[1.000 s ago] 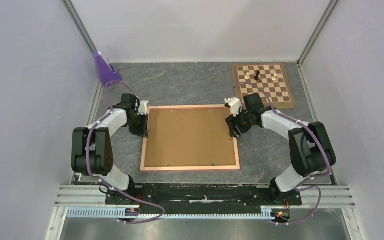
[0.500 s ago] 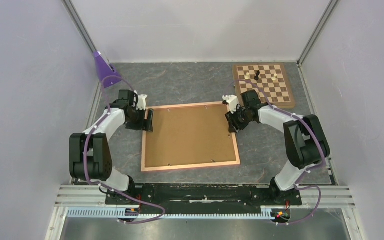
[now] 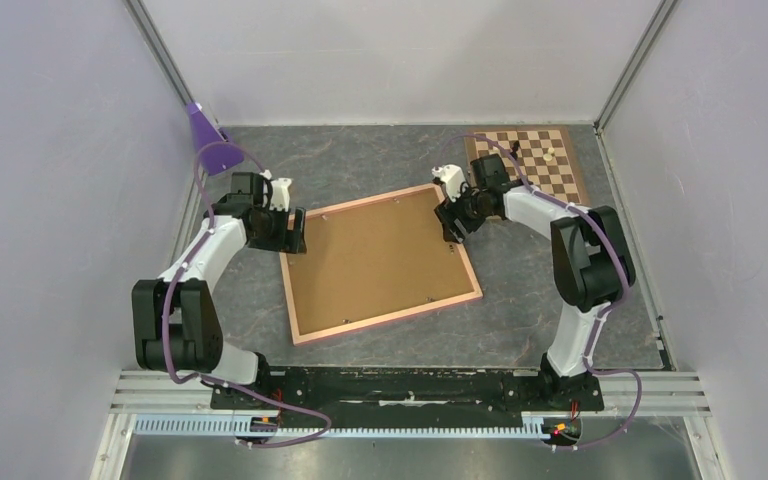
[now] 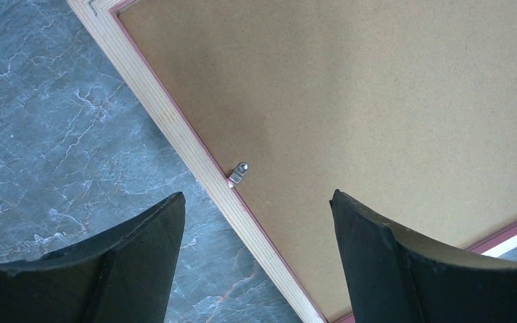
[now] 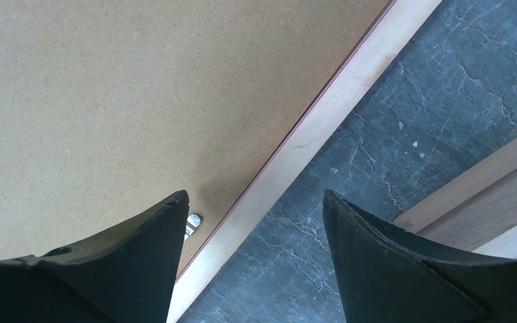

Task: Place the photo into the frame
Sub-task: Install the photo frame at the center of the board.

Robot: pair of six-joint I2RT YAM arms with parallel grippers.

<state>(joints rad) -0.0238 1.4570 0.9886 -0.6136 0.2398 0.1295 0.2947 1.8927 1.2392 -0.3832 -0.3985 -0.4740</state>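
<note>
The frame (image 3: 388,318) is lying back-up and askew on the tabletop (image 3: 360,160), its brown backing board (image 3: 375,260) showing. The left hand (image 3: 295,232) is gaping wide over its left rail, and the right hand (image 3: 450,222) is gaping wide over its right rail near the far corner.

On the grey table (image 3: 380,160) lie the frame (image 3: 390,317), back up, and a chessboard (image 3: 560,180); a purple object (image 3: 205,140) is at the far-left corner post.

Overhead view plus two close wrist views

The top camera sits high above the near edge and looks down and away over the whole table (image 3: 380,160). Each wrist camera points down from very close. All three views share the frame (image 3: 388,317). The left wrist sees its far-left corner, and the right wrist its right edge beside the chessboard (image 3: 545,170).
</note>
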